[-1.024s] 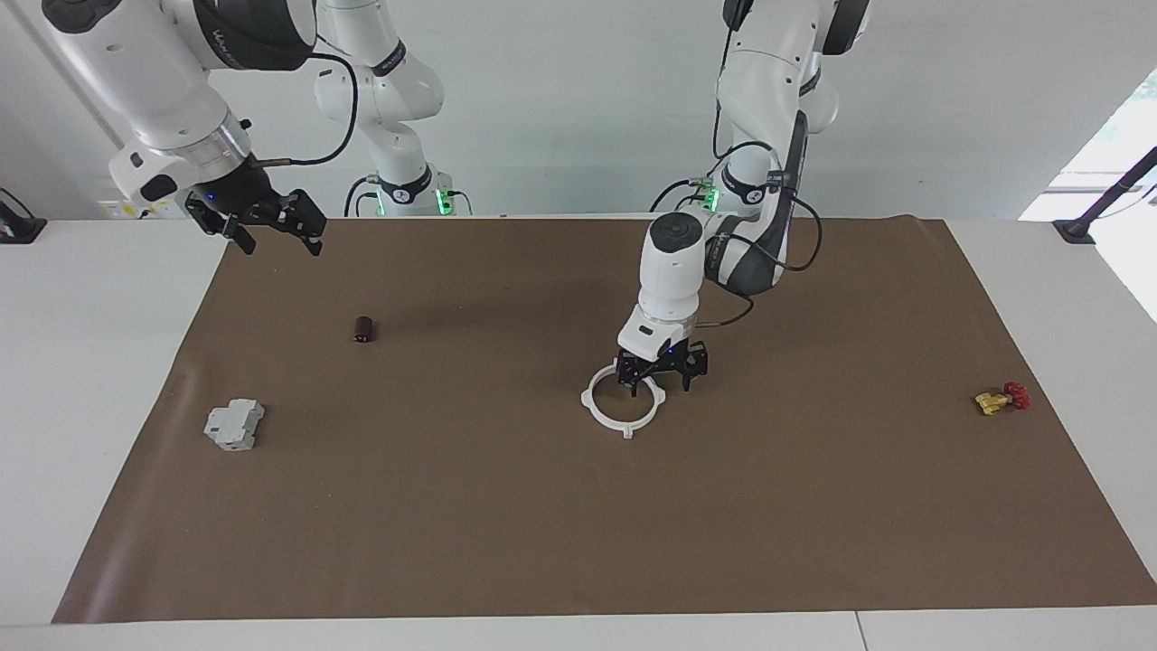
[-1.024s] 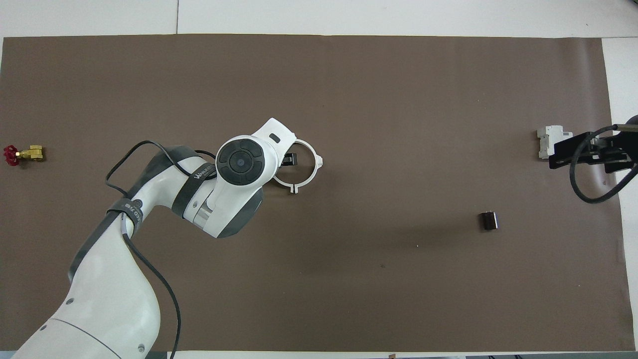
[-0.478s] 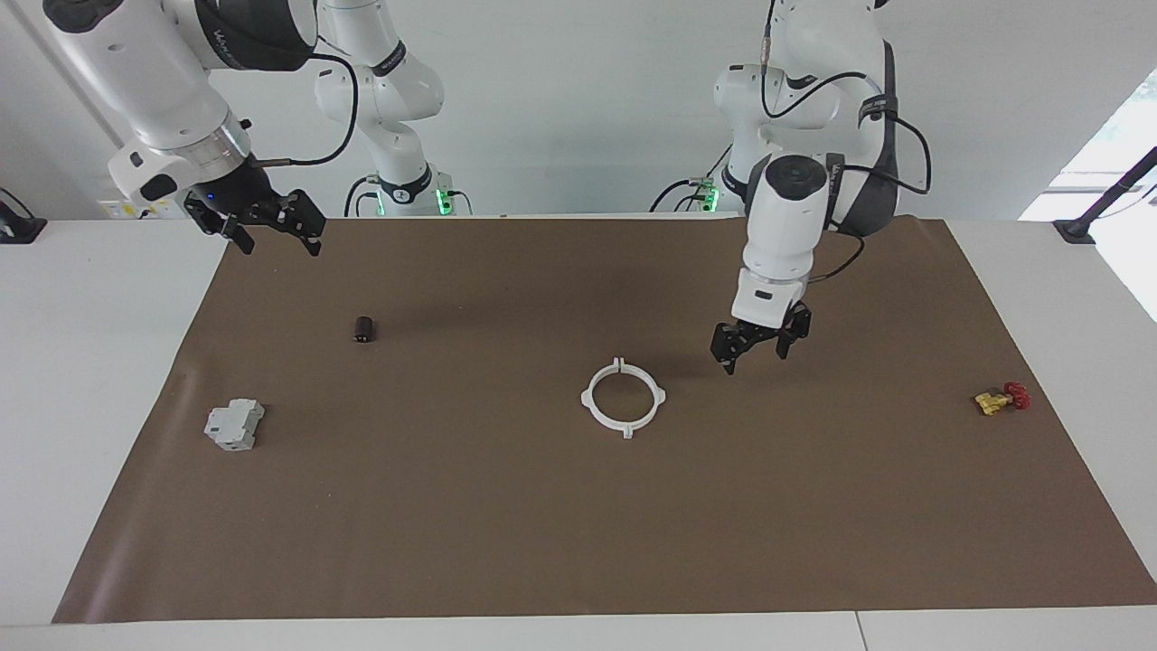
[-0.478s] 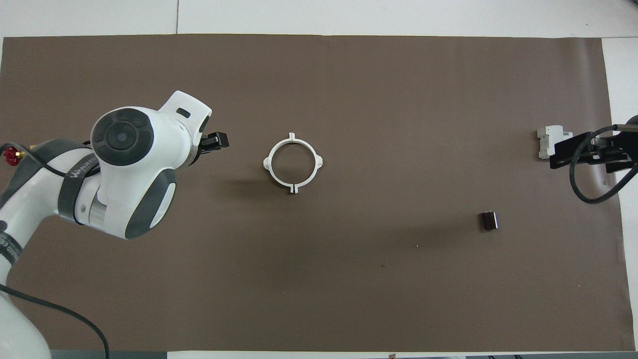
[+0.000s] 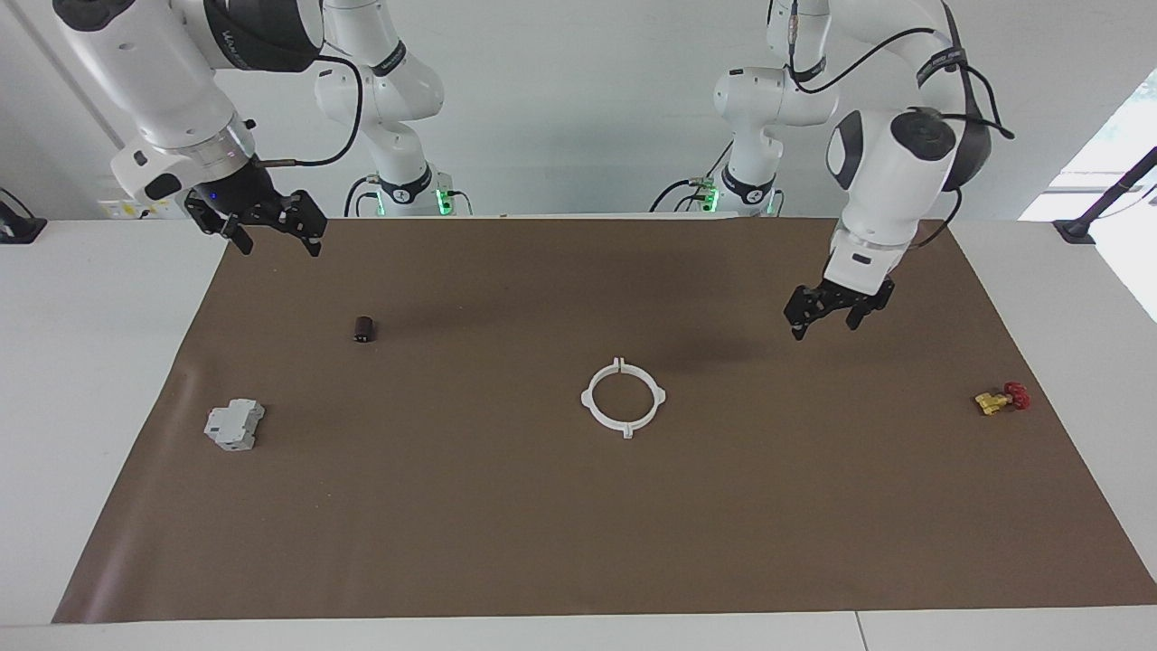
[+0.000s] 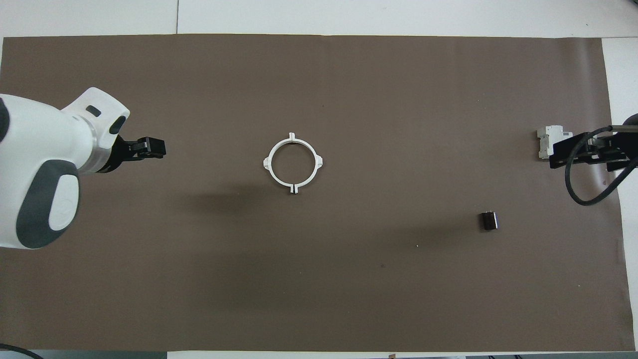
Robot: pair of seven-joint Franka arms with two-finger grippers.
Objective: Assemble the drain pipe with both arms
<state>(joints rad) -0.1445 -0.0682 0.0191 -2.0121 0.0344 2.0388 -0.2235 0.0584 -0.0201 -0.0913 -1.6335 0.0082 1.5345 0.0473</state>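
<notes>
White plastic forms the drain pipe [image 5: 623, 399] [image 6: 292, 162], which lies flat on the brown mat [image 5: 578, 542] [image 6: 319, 299] as one closed ring, its two half-arcs joined and small tabs projecting around the rim. It sits near the middle of the mat, well apart from both grippers and touched by neither.

Left gripper [image 5: 836, 312] [image 6: 149, 147]: raised in the air over the mat toward the left arm's end of the table, between the ring and the mat's short edge. Fingers spread, holding nothing.

Right gripper [image 5: 262, 221] [image 6: 588, 152]: raised over the middle of the mat's short edge at the right arm's end. Fingers spread, holding nothing.

Other items on the mat:
- Grey blocky box [image 5: 234, 425] [image 6: 551, 141], near the short edge at the right arm's end.
- Small dark cylinder [image 5: 363, 329] [image 6: 489, 220], nearer to the robots than the box and closer to the mat's middle.
- Yellow-and-red valve [image 5: 1001, 398], near the short edge at the left arm's end; hidden by the left arm in the overhead view.

The mat rests on a white table [image 5: 90, 362] [image 6: 398, 15].
</notes>
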